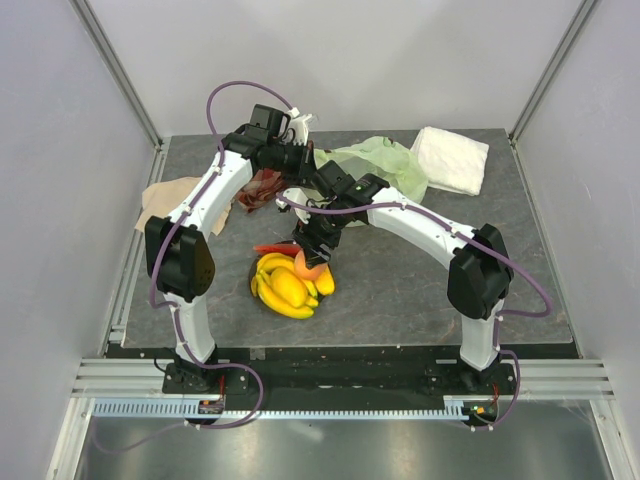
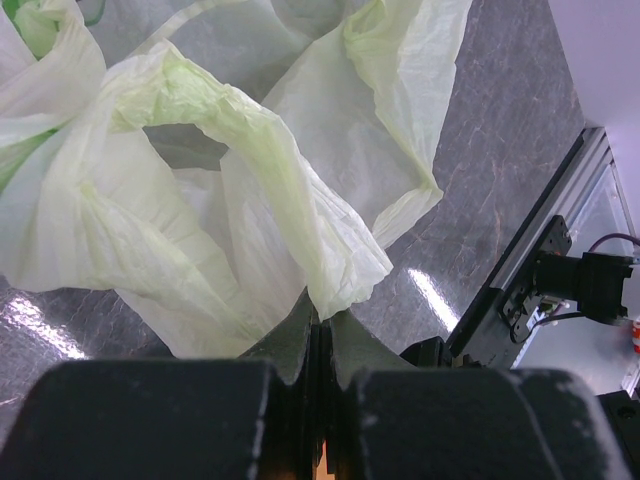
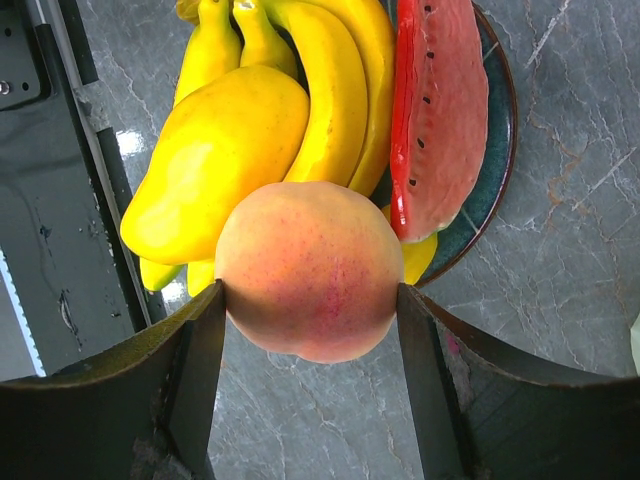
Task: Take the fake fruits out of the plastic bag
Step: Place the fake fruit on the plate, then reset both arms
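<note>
The pale yellow-green plastic bag (image 1: 378, 160) lies crumpled at the back of the table; it fills the left wrist view (image 2: 230, 190). My left gripper (image 1: 303, 160) is shut on an edge of the bag (image 2: 340, 290). My right gripper (image 1: 312, 262) is shut on the orange-pink peach (image 3: 310, 268) and holds it above the fruit on a dark plate (image 3: 497, 160). On the plate lie the yellow banana bunch (image 3: 330, 90), a yellow oblong fruit (image 3: 215, 160) and the red watermelon slice (image 3: 440, 110). From above the fruit pile (image 1: 285, 285) sits at the table's middle.
A white folded towel (image 1: 452, 158) lies at the back right. A red checked cloth (image 1: 262, 188) and a tan cloth (image 1: 165, 200) lie at the left under the left arm. The table's front rail (image 3: 60, 200) runs close to the plate.
</note>
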You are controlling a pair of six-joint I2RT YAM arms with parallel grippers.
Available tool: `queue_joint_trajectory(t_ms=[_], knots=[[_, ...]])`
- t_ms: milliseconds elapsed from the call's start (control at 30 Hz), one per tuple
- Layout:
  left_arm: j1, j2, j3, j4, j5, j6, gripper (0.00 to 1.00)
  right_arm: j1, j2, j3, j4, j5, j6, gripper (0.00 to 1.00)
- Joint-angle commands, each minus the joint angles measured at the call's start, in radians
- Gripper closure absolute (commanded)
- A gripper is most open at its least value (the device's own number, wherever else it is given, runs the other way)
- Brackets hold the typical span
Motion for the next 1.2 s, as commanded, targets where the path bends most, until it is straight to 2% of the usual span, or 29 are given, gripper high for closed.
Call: queue_joint_trajectory(t_ms=[0, 33, 67, 233, 267, 300, 667, 933, 1100, 1167], knots=[[0.001, -0.045, -0.001, 0.011, -0.001, 0.039, 0.98, 0.001, 0.017, 0.017, -0.011, -0.019, 0.016, 0.32], [-0.001, -0.043, 0.0, 0.013, -0.001, 0.038, 0.98, 0.001, 0.015, 0.02, -0.011, -0.019, 0.016, 0.31], [-0.001, -0.043, 0.0, 0.013, -0.001, 0.038, 0.98, 0.001, 0.017, 0.021, -0.011, -0.019, 0.016, 0.24], [-0.001, -0.034, 0.008, 0.013, 0.004, 0.038, 0.98, 0.003, 0.015, 0.029, -0.011, -0.018, 0.016, 0.22], [0.001, -0.032, 0.008, 0.013, 0.007, 0.038, 0.98, 0.001, 0.017, 0.029, -0.011, -0.018, 0.017, 0.07], [-0.001, -0.031, 0.008, 0.013, 0.007, 0.036, 0.99, 0.001, 0.015, 0.032, -0.013, -0.018, 0.019, 0.02], [-0.001, -0.013, 0.028, 0.013, 0.022, 0.031, 0.98, 0.001, 0.009, 0.078, -0.02, -0.016, 0.025, 0.02], [-0.001, -0.012, 0.038, 0.011, 0.015, 0.03, 0.98, 0.0, -0.011, 0.227, -0.109, 0.026, 0.031, 0.02], [-0.001, -0.014, 0.067, -0.001, -0.002, 0.039, 0.97, -0.077, -0.127, 0.245, -0.097, 0.076, 0.033, 0.02], [-0.001, 0.0, 0.086, -0.004, -0.004, 0.039, 0.97, -0.126, -0.173, 0.233, -0.044, 0.152, 0.069, 0.02]])
